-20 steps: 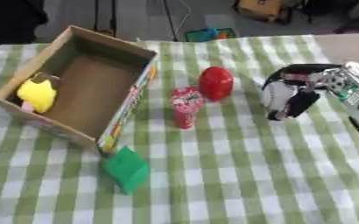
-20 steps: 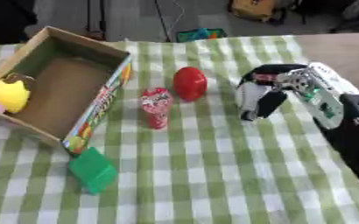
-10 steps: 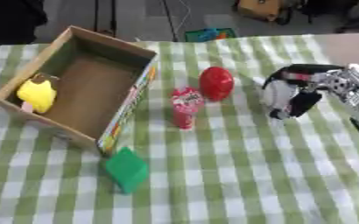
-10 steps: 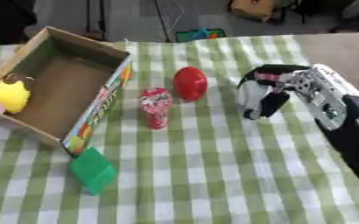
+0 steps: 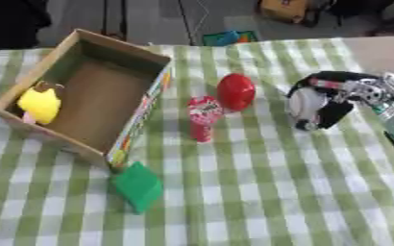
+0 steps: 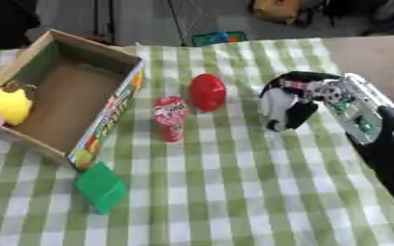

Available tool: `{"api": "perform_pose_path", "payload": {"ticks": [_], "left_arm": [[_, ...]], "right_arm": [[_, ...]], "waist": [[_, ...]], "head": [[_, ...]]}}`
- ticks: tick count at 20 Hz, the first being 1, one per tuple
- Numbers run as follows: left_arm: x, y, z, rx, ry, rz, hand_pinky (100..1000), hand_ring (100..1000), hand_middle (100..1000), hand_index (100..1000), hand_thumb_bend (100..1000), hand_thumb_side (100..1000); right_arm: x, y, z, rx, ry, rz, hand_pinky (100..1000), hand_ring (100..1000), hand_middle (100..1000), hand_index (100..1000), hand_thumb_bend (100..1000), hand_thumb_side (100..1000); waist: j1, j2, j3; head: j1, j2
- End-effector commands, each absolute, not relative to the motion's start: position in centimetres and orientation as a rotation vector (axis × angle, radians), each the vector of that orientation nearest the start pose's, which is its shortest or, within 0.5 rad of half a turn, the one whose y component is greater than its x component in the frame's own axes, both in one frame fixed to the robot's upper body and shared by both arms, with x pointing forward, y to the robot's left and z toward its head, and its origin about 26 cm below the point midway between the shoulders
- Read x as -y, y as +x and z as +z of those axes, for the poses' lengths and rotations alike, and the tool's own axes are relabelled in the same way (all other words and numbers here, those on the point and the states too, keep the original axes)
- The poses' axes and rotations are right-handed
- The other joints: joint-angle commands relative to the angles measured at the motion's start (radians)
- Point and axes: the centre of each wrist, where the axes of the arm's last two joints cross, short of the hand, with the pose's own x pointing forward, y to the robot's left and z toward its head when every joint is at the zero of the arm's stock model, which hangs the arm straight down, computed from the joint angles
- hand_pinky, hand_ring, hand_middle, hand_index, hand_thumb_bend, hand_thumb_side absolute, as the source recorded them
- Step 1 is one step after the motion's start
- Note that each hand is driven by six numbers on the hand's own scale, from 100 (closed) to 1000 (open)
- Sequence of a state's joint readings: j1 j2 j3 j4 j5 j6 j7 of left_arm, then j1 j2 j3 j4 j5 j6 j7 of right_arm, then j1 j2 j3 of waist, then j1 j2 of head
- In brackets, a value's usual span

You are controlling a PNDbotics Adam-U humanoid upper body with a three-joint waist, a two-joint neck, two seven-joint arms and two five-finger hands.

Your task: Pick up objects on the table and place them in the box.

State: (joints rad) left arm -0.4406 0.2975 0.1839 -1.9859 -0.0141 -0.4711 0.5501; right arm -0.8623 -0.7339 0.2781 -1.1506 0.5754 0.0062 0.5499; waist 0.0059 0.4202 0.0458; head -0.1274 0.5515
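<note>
An open cardboard box (image 5: pixel 154 113) lies at the left, with a yellow toy (image 5: pixel 39 103) inside against its left wall. On the green checked cloth stand a red rounded object (image 5: pixel 236 92) and a pink-red can (image 5: pixel 203 116), side by side. A green block (image 5: pixel 138 186) lies near the box's front corner. My right hand (image 6: pixel 286 103) comes in from the right and hovers just right of the red rounded object. Its fingers are loosely bent downward with nothing between them. The left hand does not show.
The table's far edge runs along the top, with a teal thing (image 5: pixel 227 37) and a yellow-brown thing (image 5: pixel 286 8) on the floor beyond it. A bare tan strip of table (image 6: pixel 377 57) shows at the right of the cloth.
My right hand has stayed in about the same place. The objects and the box have not moved.
</note>
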Motion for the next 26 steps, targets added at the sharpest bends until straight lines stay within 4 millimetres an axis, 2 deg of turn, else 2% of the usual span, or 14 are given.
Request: {"api": "perform_pose_path", "payload": {"ticks": [1,4,6,7,11,15,26], "left_arm": [[-28.9,30.6,25.7,-3.202,-0.390,-0.537,715,585,661,707,100,1000],[-28.9,30.6,25.7,-3.199,-0.390,-0.538,716,585,661,707,100,1000],[-28.9,30.6,25.7,-3.199,-0.390,-0.540,719,585,660,707,100,1000],[-28.9,30.6,25.7,-3.198,-0.390,-0.540,721,585,659,706,100,1000],[-28.9,30.6,25.7,-3.197,-0.390,-0.540,722,584,658,705,100,1000],[-28.9,30.6,25.8,-3.198,-0.393,-0.536,722,584,657,705,100,1000],[-29.1,30.5,25.7,-3.203,-0.409,-0.528,724,585,656,705,100,1000]], "right_arm": [[34.3,43.8,25.2,1.252,-0.846,1.406,100,552,715,679,222,100],[34.2,43.8,25.1,1.259,-0.851,1.394,100,547,708,668,216,100],[34.2,43.8,25.2,1.265,-0.856,1.390,100,538,688,642,191,100],[34.2,43.9,25.2,1.268,-0.860,1.386,100,524,657,623,151,100],[34.1,43.9,25.5,1.282,-0.877,1.374,100,514,620,605,100,100],[33.9,43.8,26.1,1.298,-0.891,1.375,100,500,575,582,100,100],[33.3,43.3,27.7,1.327,-0.848,1.384,100,478,550,551,100,100]], "waist": [[0.003,-0.017,-0.001],[0.003,-0.018,-0.001],[0.002,-0.019,-0.001],[0.001,-0.020,-0.001],[0.000,-0.024,-0.001],[-0.003,-0.028,-0.004],[-0.014,-0.046,-0.015]], "head": [[-0.003,-0.011],[-0.002,-0.010],[-0.003,-0.010],[-0.002,-0.011],[-0.002,-0.009],[-0.001,-0.005],[0.005,0.008]]}}
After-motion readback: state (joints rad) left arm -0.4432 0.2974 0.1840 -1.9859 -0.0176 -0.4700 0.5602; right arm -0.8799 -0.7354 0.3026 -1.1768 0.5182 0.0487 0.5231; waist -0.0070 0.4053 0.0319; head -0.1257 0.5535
